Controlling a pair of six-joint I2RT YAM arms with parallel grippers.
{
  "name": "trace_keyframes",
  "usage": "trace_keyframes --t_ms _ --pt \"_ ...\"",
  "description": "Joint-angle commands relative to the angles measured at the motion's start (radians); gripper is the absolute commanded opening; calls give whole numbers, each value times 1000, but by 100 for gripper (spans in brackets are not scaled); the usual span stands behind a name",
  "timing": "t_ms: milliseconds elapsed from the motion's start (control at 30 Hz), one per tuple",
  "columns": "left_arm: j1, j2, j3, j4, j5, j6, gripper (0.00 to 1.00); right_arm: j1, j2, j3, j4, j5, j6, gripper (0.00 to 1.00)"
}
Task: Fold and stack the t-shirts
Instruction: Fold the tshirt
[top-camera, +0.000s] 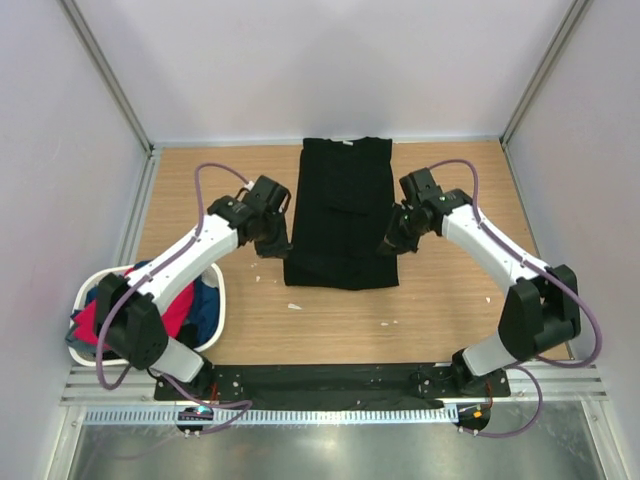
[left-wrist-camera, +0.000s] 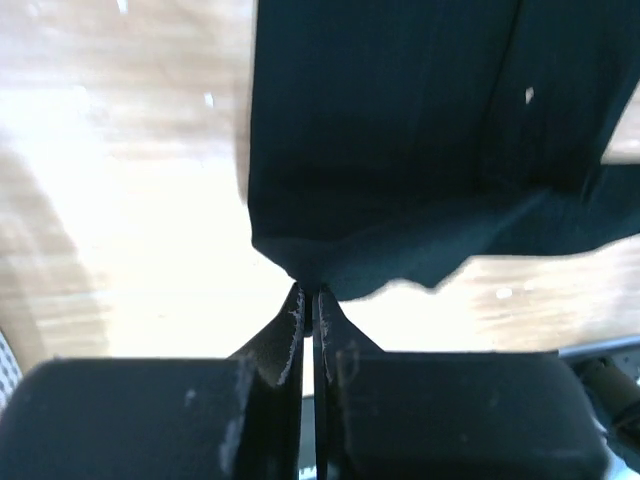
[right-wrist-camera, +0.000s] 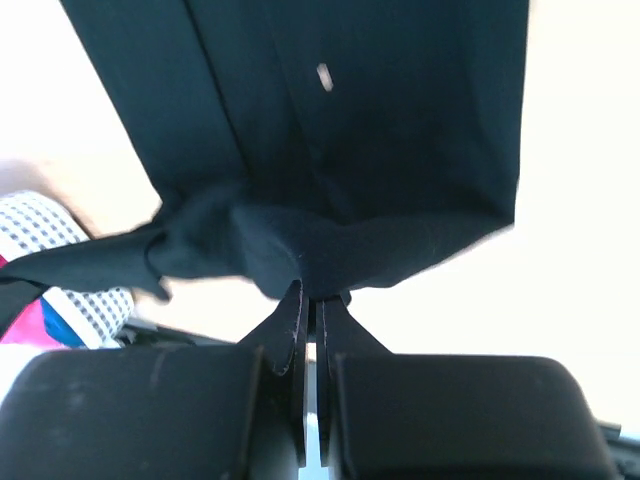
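black t-shirt (top-camera: 340, 210): soft cloth, long rectangle | near hem rumpled

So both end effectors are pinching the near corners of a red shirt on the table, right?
No, the shirt is black, as the top view shows. The left end effector and right end effector do pinch its near corners above the table.

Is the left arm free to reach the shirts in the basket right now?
Probably not yet: its end effector is shut on a near corner of the black t-shirt, and the basket sits under its own arm.
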Motion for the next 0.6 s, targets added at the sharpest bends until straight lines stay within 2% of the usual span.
trace_keyframes --t_ms 0,267,567 --pt "40 56 89 50 -10 106 0 -31 71 105 -13 -23 -107 1" --pt "108 277 287 110 13 168 0 -129 244 240 -11 -43 -166 1" --pt "131 489 467 104 71 201 0 -164 402 364 0 -42 -241 1"
